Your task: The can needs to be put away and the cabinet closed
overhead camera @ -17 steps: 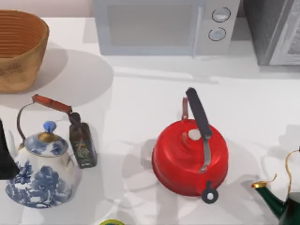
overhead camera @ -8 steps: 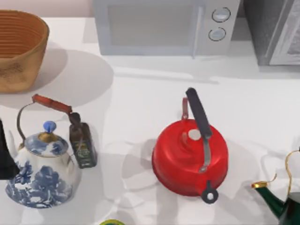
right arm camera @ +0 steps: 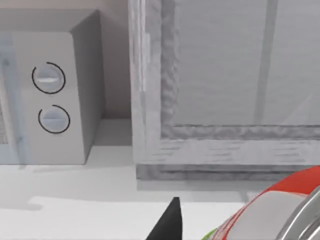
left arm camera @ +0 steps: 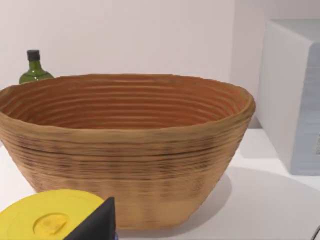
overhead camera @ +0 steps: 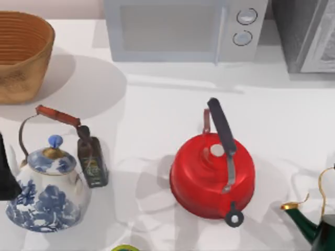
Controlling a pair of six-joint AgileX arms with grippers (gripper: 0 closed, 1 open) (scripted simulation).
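Observation:
The can point(right arm camera: 280, 215), red, white and lime-green with a silver top, lies tilted right in front of the right wrist camera. My right gripper point(right arm camera: 225, 227) is shut on it, one dark fingertip point(right arm camera: 169, 222) showing beside it. Beyond stands the grey cabinet point(right arm camera: 225, 100), also at the table's back right point(overhead camera: 306, 36), with a paler panel angled at its right side. A dark part of my left gripper point(left arm camera: 97, 225) shows at the left wrist view's bottom edge, facing the woven basket point(left arm camera: 125, 145). My left arm point(overhead camera: 6, 175) sits at the table's left edge.
A red kettle point(overhead camera: 212, 175) stands mid-table. A blue-and-white kettle point(overhead camera: 47, 193) and a dark brown bottle point(overhead camera: 91, 159) are at the left, a green kettle point(overhead camera: 316, 225) at the front right. The microwave point(overhead camera: 183, 29) and the basket point(overhead camera: 23, 55) line the back. A yellow lid point(left arm camera: 45, 220) lies near the basket.
The faint shadows on the table's right side have shifted and thinned. Nothing on the table has moved.

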